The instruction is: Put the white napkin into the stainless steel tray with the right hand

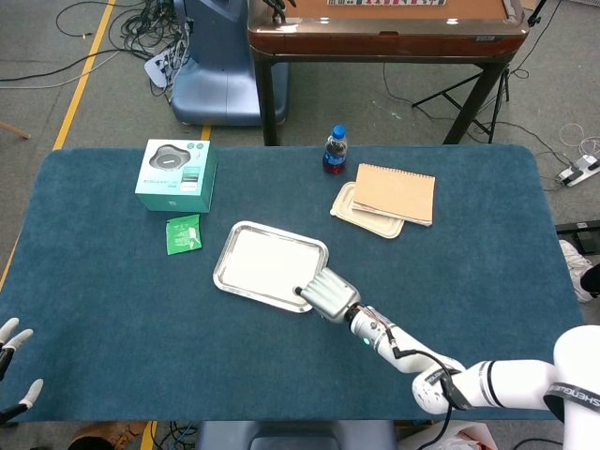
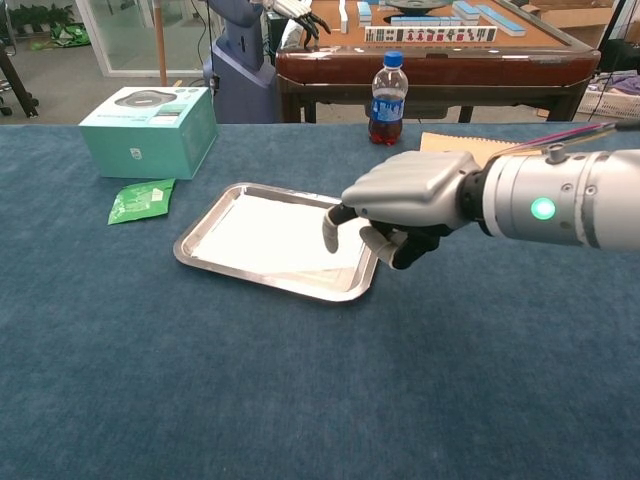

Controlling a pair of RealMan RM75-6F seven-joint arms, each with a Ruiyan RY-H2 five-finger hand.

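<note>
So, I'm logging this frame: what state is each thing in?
White napkin: lying flat in the tray.
Stainless steel tray: flat on the table.
Right hand: fingers curled, holding nothing, over the tray's corner.
Left hand: fingers apart, empty.
Blue-capped plastic bottle: upright, capped.

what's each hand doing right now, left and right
Left hand: open, fingers apart, holding nothing.
Right hand: fingers curled in, holding nothing, at the tray edge.

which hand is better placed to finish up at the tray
The right. The right hand is at the near right corner of the stainless steel tray, where the white napkin already lies. The left hand shows only at the table's near left edge, well away from the tray.
</note>
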